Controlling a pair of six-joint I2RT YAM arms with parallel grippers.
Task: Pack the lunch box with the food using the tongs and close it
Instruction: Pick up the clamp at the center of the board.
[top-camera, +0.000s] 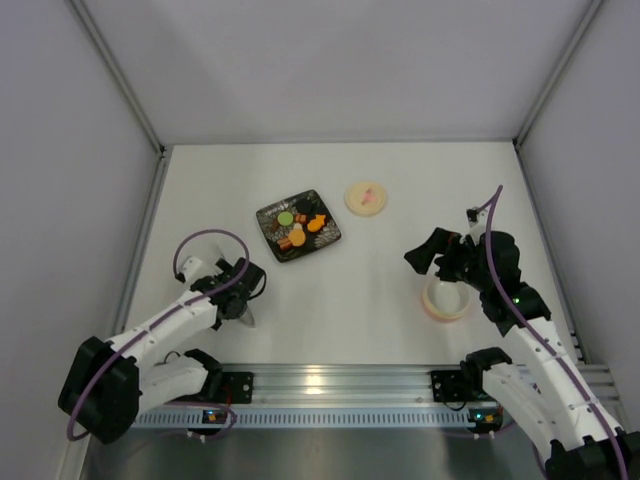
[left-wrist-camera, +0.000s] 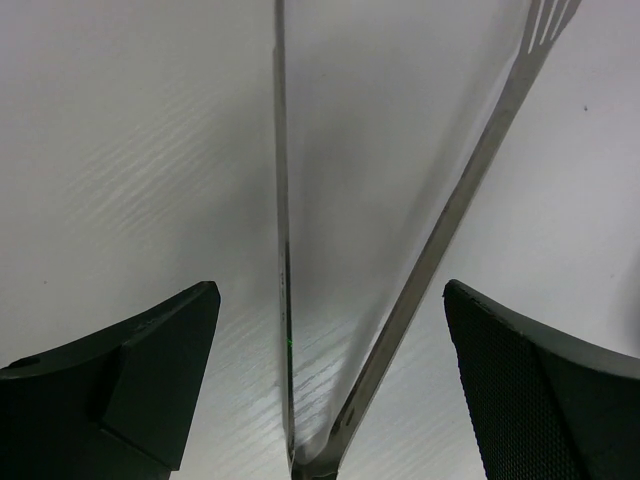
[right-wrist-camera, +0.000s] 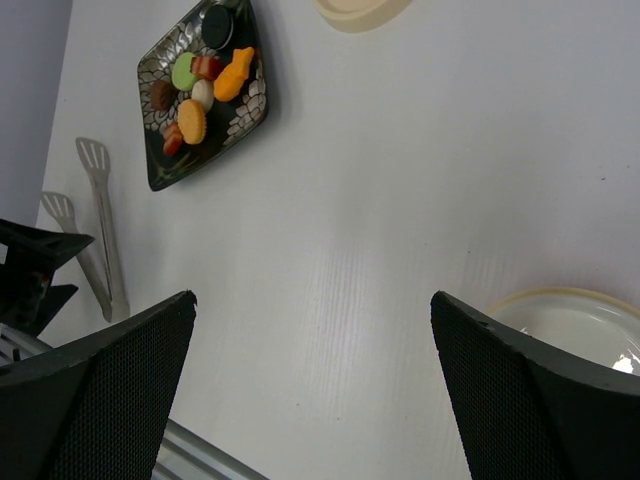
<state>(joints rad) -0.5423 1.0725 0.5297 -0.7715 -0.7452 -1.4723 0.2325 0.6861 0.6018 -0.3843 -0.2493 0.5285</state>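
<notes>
The silvery tongs (left-wrist-camera: 430, 270) lie flat on the table, their V joint at the bottom edge of the left wrist view. My left gripper (left-wrist-camera: 330, 290) is open and straddles both arms without touching them. From above, only a sliver of the tongs (top-camera: 249, 317) shows under my left gripper (top-camera: 240, 290). The food (top-camera: 300, 226) lies in small orange, green and brown pieces on the dark plate (top-camera: 327, 238). The cream lunch box (top-camera: 446, 299) stands open, empty and white inside, just beside my right gripper (top-camera: 428, 254). In the right wrist view this gripper (right-wrist-camera: 312, 295) is open over bare table.
The round lid (top-camera: 366, 196) with its pink mark lies to the right of the plate, near the back. An aluminium rail (top-camera: 340, 385) runs along the near edge between the arm bases. White walls close in the table on the left, right and far sides.
</notes>
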